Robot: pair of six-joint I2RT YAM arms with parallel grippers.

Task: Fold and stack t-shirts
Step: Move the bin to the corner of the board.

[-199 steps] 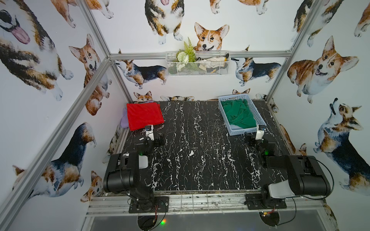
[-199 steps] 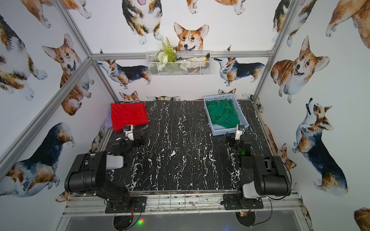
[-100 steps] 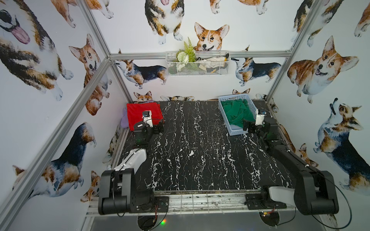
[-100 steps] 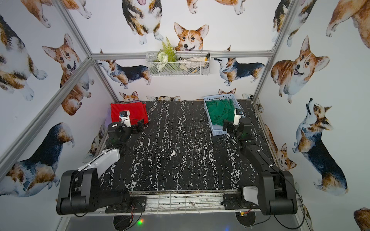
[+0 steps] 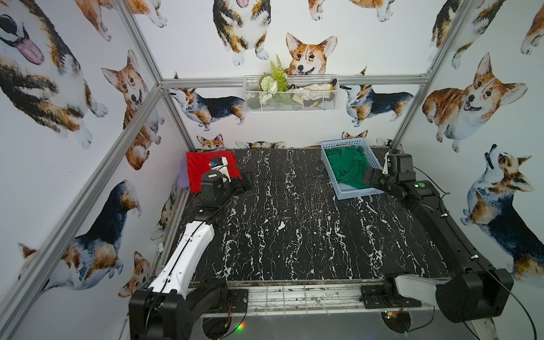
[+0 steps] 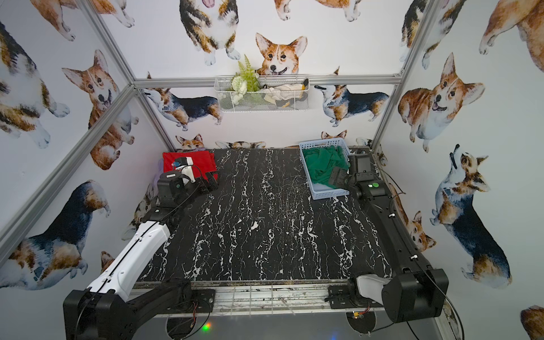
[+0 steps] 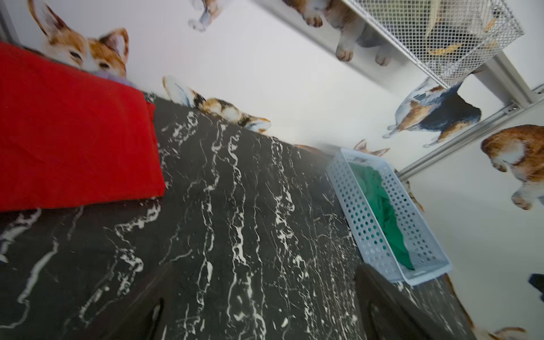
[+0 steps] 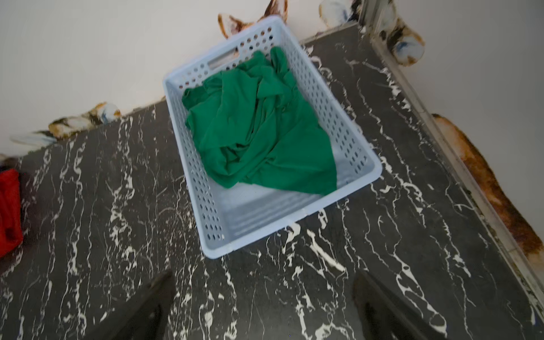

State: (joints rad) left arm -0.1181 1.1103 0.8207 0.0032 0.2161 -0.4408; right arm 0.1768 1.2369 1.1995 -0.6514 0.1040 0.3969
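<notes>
Because the green shirt [image 8: 259, 126] lies crumpled inside the pale blue basket [image 8: 179, 123] at the far right of the surface [image 5: 294, 235], the move I would make next turns on one line: from the right gripper [image 8: 263, 282] forward and down to that cloth. Seen from the right wrist, this gripper hangs above the basket's near short wall with its jaws spread wide and nothing between them. The shirt sits ahead of it, filling the middle and far part of the basket, while a strip of basket floor at the near end is bare. The basket's long axis runs away from the arms toward the back wall, slightly slanted, and the heap follows it. I therefore judge that a reach along this axis meets the cloth's nearest edge first, clear of both long walls. In both top views the right arm [image 5: 435, 223] is stretched out beside the basket and is plainly the nearer one. The left gripper [image 7: 262, 291], likewise wide open and empty, hovers near the far left corner, just beside the red shirt [image 5: 200, 167]. That shirt lies folded flat on a lilac cloth [image 5: 182, 176], well apart from the basket. By my reading the red shirt is done and the green one is not yet lifted out. Whether the right gripper touches the basket rim I cannot tell.
</notes>
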